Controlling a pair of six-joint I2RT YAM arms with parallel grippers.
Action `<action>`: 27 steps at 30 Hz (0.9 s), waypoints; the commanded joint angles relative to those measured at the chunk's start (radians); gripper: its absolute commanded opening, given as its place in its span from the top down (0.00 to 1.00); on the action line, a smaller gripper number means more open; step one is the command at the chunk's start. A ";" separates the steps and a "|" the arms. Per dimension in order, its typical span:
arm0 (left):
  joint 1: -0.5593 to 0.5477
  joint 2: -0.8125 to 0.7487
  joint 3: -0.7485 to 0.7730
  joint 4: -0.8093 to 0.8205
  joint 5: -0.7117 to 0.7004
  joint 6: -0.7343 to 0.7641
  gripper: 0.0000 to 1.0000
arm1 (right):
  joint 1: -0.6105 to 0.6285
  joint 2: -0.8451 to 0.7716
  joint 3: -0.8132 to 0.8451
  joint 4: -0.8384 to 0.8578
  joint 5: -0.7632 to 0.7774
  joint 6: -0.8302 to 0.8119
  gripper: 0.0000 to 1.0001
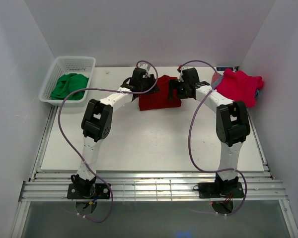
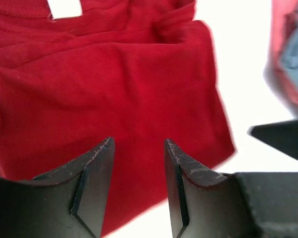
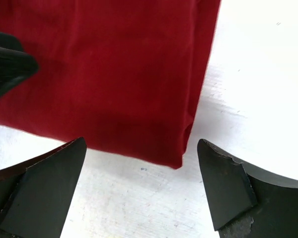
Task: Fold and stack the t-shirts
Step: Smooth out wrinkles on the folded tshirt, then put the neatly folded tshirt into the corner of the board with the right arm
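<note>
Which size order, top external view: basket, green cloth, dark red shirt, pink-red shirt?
1. white plastic mesh basket
2-3. bright pink-red cloth shirt, dark red folded cloth shirt: alike, dark one partly covered
4. green crumpled cloth

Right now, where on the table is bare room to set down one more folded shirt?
Free: the middle of the table, bordered by the left arm, the right arm and the dark red t-shirt. Crowded: the far strip, where the white basket, the left tool, the right tool and the pink-red t-shirt stand in a row.
</note>
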 commanded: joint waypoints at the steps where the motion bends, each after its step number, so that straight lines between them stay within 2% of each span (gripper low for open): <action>1: 0.000 0.083 0.073 -0.091 -0.045 0.032 0.46 | -0.028 0.015 0.071 0.024 0.001 0.001 0.02; 6: 0.000 0.134 0.036 -0.159 -0.046 0.043 0.47 | -0.063 0.056 0.123 0.009 -0.023 -0.007 0.03; 14: -0.009 0.026 -0.293 -0.095 -0.032 0.083 0.50 | -0.075 0.063 0.083 0.006 -0.106 -0.011 0.03; 18: -0.017 -0.047 -0.433 -0.065 -0.022 0.101 0.50 | -0.075 0.027 -0.012 0.033 -0.150 0.001 0.03; 27: -0.034 -0.078 -0.493 -0.022 0.049 0.146 0.52 | -0.077 0.041 -0.107 0.061 -0.215 0.004 0.03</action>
